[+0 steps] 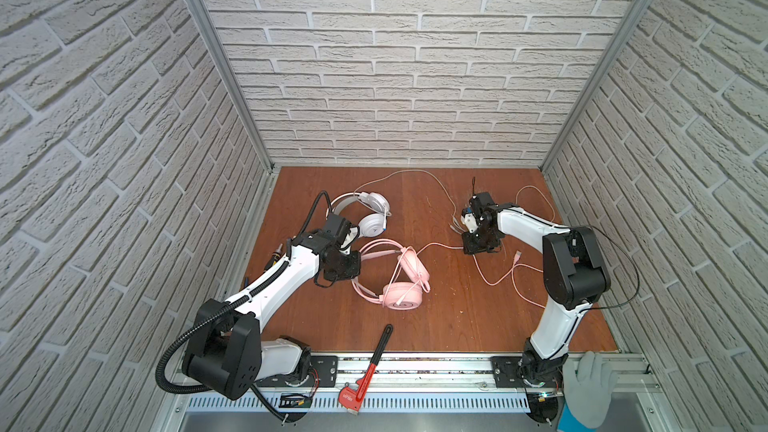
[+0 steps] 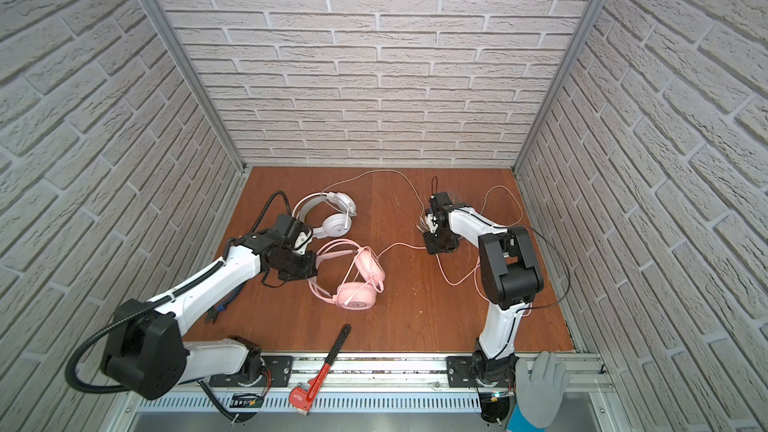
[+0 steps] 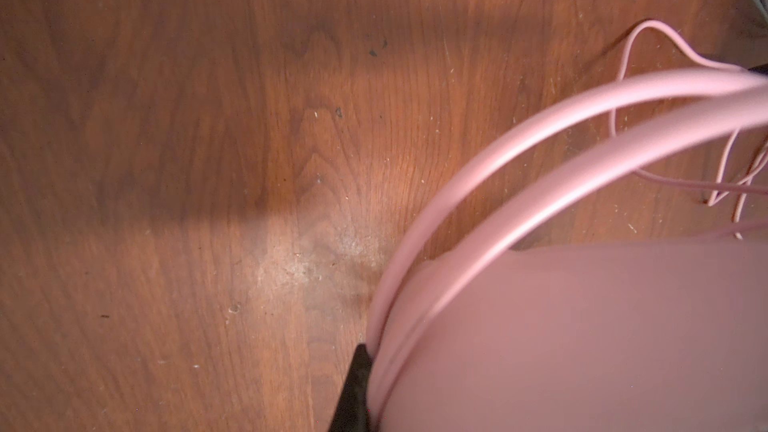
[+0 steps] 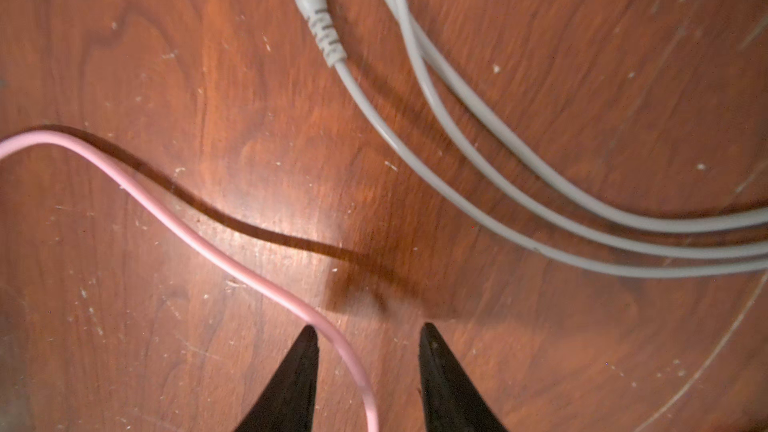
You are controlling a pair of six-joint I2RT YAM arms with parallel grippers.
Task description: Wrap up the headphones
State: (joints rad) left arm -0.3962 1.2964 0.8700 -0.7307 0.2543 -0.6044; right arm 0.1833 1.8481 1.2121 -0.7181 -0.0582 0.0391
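Handling the pink cable (image 4: 291, 301), expect it light and limp; it runs between the parted jaws of your right gripper (image 4: 368, 338), a fair place to pinch. Your left gripper (image 1: 356, 259) is clamped on the stiff headband of the pink headset (image 1: 399, 280), mid-table (image 1: 436, 326). A grey cable (image 4: 326, 35) lies near, and there is bare wood frontward before the pipe wrench (image 1: 376, 357).

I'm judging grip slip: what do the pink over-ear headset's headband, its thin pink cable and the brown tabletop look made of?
Pink over-ear headset's headband: smooth matte plastic or coated tubing, by its soft even sheen. Thin pink cable: rubbery plastic sheath, slightly glossy, bending freely. Brown tabletop: wood or wood-look laminate, grain visible, scuffed semi-gloss.
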